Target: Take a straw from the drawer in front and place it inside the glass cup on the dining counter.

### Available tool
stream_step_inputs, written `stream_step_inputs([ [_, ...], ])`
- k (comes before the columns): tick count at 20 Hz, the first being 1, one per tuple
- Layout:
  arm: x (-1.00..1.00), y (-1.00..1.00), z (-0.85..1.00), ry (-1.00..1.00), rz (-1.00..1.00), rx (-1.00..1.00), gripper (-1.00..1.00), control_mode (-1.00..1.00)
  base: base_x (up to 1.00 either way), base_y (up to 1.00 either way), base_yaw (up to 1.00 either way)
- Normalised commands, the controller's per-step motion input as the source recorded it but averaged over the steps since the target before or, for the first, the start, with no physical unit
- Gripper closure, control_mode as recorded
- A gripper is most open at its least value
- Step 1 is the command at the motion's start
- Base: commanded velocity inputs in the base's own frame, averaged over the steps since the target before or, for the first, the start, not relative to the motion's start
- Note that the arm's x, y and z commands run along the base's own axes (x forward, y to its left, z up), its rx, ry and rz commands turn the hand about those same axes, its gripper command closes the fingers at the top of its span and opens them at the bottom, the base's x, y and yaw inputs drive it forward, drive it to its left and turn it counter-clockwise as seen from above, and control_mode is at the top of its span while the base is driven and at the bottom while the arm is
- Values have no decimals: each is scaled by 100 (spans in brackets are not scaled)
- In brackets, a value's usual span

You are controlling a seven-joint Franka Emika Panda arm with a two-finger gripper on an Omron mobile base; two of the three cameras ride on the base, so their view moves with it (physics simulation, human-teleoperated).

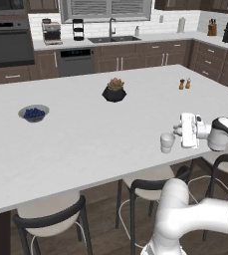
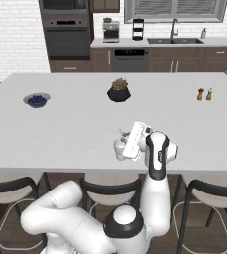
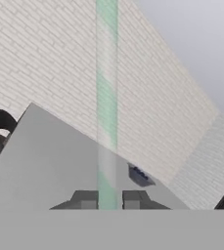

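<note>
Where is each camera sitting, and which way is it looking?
Left base view: behind the arm to its left, looking forward over the dining counter; the white arm rises at lower right, its gripper beside the glass cup.
Right base view: behind to its right, same counter; the arm rises at lower left.
Hand view: on the hand, looking along the gripper, which is shut on the straw.
Both base views share the blueberry bowl and potted plant.

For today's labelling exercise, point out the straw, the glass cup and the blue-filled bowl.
straw (image 3: 106, 97), hand view, mid shaft.
glass cup (image 1: 167, 143), left base view, side wall.
blue-filled bowl (image 1: 24, 110), left base view, left rim.
</note>
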Motion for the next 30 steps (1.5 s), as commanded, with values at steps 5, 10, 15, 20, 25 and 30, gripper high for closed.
stream_step_inputs([
  [5, 0, 0, 45, 26, 0, -2, 100, -100, 0, 0, 0],
  [10, 0, 0, 10, 24, 0, -1, 100, -100, 0, 0, 0],
  [15, 0, 0, 0, 22, 0, 0, 100, -100, 0, 0, 0],
  [20, -12, 14, 0, 1, 0, 0, 100, -100, 0, 0, 0],
  [25, -10, 15, -2, 2, 0, 3, 100, -100, 0, 0, 0],
  [30, -19, 10, -11, 3, 0, 3, 100, -100, 0, 0, 0],
])
